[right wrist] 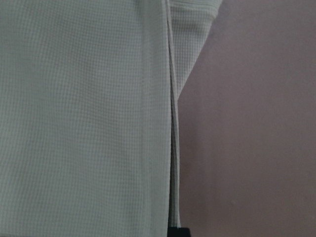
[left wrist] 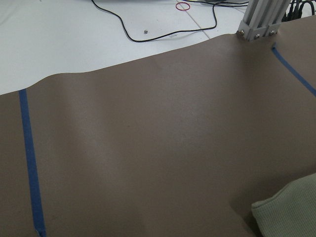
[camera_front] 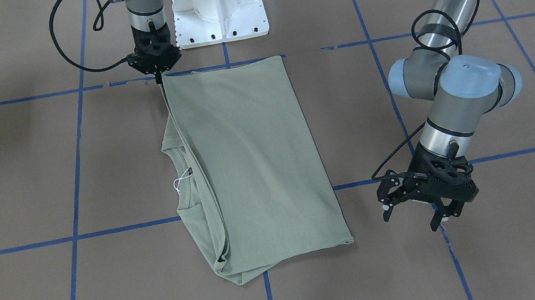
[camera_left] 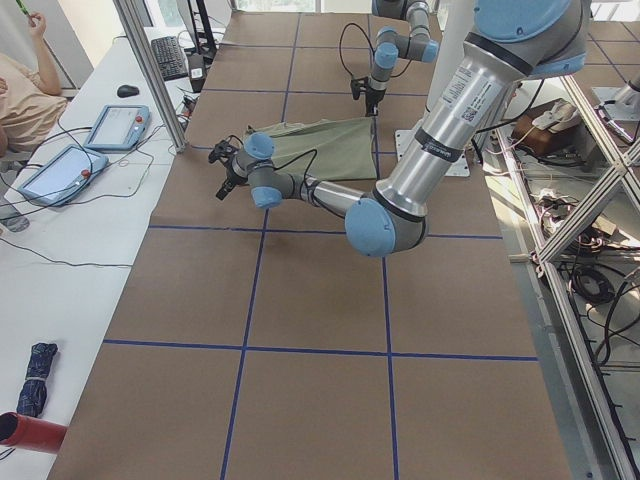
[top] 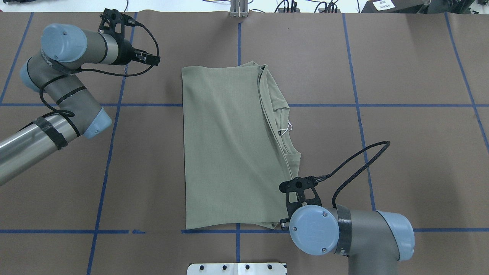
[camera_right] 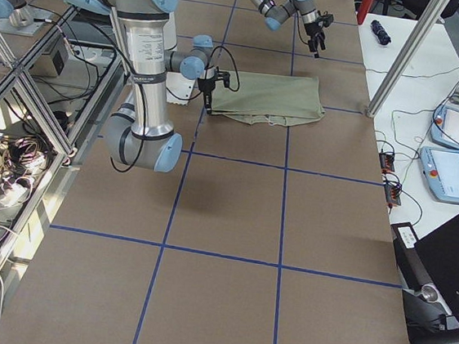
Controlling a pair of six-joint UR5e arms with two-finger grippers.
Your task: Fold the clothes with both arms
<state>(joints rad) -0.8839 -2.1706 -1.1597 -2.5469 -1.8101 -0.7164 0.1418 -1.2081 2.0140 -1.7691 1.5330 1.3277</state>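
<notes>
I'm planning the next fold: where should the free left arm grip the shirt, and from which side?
Probably the far collar-side corner of the shirt, approached from the far edge of the table. Layers stack there into a thick edge the fingers can straddle, and it mirrors the near corner the right gripper pinches. The left gripper is open.

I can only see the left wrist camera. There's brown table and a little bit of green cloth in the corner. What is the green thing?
Observer: It's a pale sage-green knit shirt, folded into a long rectangle on the brown paper-covered table.
Operator: Is my left arm holding it?
Observer: No. The left gripper hangs beside the shirt with its black fingers open, touching nothing.
Operator: What about the other arm?
Observer: The right gripper looks shut on the shirt's corner nearest the white metal base pedestal.
</notes>
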